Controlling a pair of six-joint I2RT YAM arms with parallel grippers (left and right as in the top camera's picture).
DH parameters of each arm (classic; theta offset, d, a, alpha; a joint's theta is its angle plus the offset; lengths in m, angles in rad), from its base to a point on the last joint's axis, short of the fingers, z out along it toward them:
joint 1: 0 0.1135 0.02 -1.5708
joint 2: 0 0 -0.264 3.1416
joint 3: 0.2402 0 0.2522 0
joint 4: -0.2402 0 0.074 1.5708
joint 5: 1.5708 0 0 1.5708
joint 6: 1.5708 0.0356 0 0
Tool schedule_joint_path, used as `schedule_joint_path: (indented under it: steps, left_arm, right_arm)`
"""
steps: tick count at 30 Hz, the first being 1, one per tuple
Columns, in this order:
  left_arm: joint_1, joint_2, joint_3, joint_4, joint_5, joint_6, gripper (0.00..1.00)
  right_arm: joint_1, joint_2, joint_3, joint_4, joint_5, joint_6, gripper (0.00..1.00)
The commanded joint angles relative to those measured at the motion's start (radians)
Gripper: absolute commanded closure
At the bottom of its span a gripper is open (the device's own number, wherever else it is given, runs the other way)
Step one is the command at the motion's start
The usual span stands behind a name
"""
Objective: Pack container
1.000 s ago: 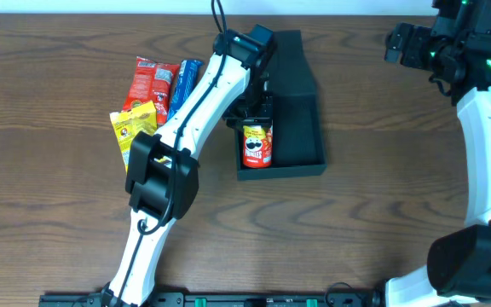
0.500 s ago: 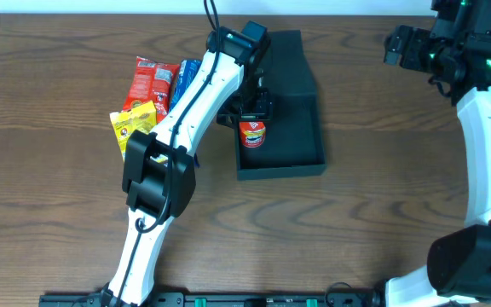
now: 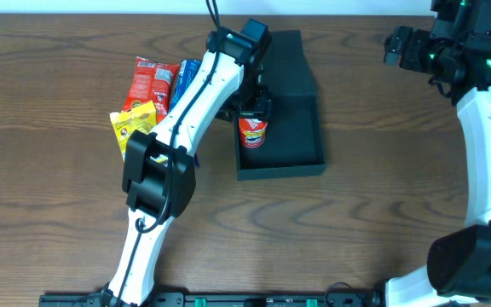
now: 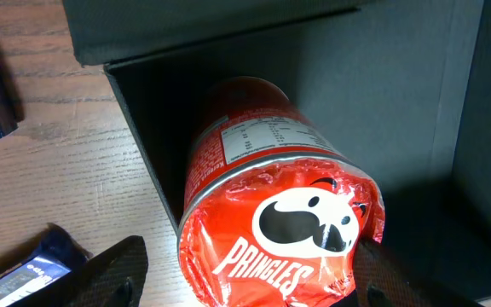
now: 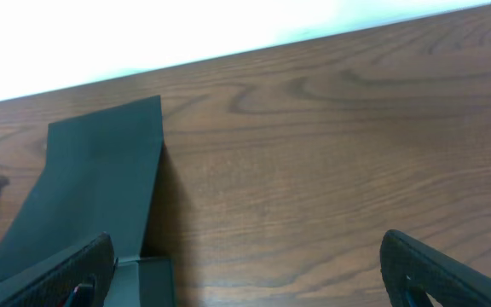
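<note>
Left pincer: my left gripper (image 4: 250,275) is spread astride the Pringles can (image 4: 271,205), left pad clear of it. I read it as released.
Right pincer: right gripper (image 5: 250,273) is wide and empty, far right.
Container: the container (image 3: 301,128) sits mid-table, flap open on its far side, with the can on end by its left wall.
Risk: a finger snagging on the lift could topple the can, and left upright it may block the flap.

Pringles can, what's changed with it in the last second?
The left gripper tipped the can up from lying flat in the container, shifting it slightly toward the far end, and its jaws have opened around it. The snack packets, container and right gripper stayed put.
</note>
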Motion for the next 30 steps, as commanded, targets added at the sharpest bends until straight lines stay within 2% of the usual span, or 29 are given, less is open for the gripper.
schedule_joint_path:
  steps: [1,20,30]
  left_arm:
    - [-0.016,0.002,0.025,-0.014,-0.018,0.027,0.22]
    - [-0.074,0.002,0.025,-0.018,-0.051,0.085,0.21]
    - [-0.169,0.002,0.024,-0.01,-0.048,0.147,0.19]
  right_arm:
    - [-0.006,-0.018,0.006,-0.004,-0.005,-0.007,0.01]
    - [-0.006,-0.018,0.006,-0.003,-0.005,-0.007,0.01]
    - [-0.006,-0.018,0.006,-0.003,-0.005,-0.007,0.01]
